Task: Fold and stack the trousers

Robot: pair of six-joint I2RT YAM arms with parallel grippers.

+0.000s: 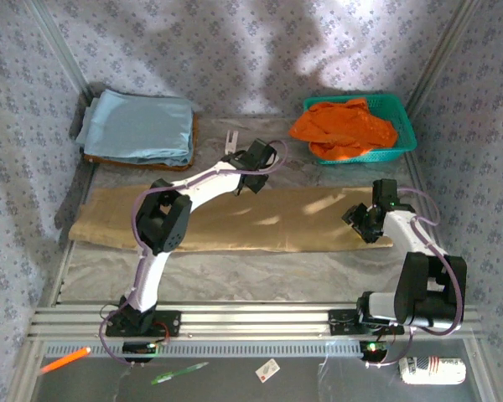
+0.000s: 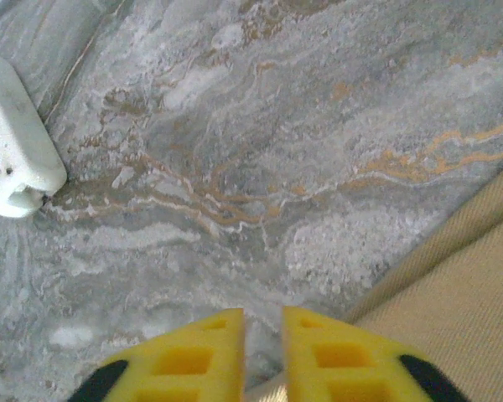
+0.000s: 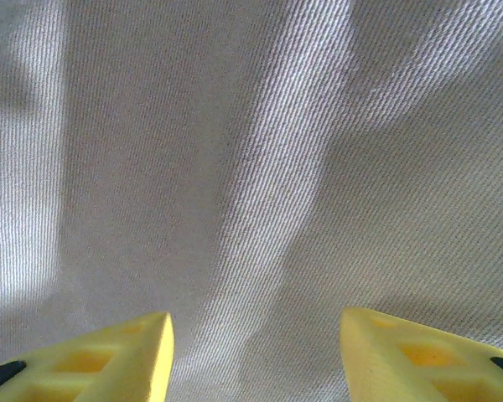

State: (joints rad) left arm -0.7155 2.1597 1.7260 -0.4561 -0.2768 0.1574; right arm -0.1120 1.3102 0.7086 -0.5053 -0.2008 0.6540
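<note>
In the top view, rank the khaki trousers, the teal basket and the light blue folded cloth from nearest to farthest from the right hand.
Measured from the right hand:
1. khaki trousers, lying directly beneath it, mid-table.
2. teal basket, beyond it at the far right.
3. light blue folded cloth, across the table in the far left corner.

Surface as I see it from the top camera: grey marble-patterned tabletop (image 1: 235, 272). Lying directly on it:
- long tan cotton trousers (image 1: 260, 222), spread flat across the middle
- folded light blue cloth stack (image 1: 138, 124), far left corner
- teal plastic mesh basket (image 1: 402, 151), far right
- small white plastic piece (image 1: 230, 141), beyond the trousers' far edge
</note>
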